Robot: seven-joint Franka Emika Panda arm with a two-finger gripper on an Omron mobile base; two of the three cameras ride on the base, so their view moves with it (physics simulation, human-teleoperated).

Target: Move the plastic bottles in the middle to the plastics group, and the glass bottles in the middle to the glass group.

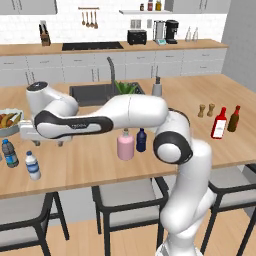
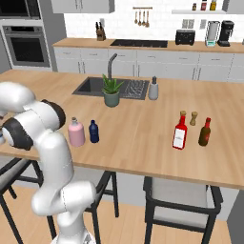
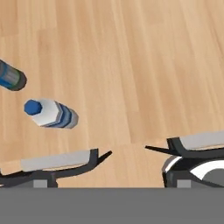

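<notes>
My gripper [image 1: 49, 143] hangs open and empty over the left end of the wooden island counter [image 1: 90, 160]. Just below and left of it stands a small clear plastic bottle with a blue label [image 1: 32, 165] [image 3: 52, 114], upright beside the dark water bottle of the plastics group [image 1: 9, 153] [image 3: 11, 77]. In the middle stand the squat pink glass bottle [image 1: 125, 145] [image 2: 76, 133] and the dark navy plastic bottle [image 1: 141, 140] [image 2: 94, 132], side by side. At the right end is the glass group: a red bottle [image 1: 219, 123] [image 2: 180, 132] and a brown bottle [image 1: 233, 119] [image 2: 205, 132].
A fruit bowl [image 1: 7, 121] sits at the far left edge behind the gripper. Two pepper shakers [image 1: 206, 110] stand near the glass group. A sink [image 1: 92, 93], a potted plant [image 2: 111, 91] and a soap dispenser [image 2: 153, 89] lie along the counter's far side. Stools [image 1: 127, 192] stand under the near edge.
</notes>
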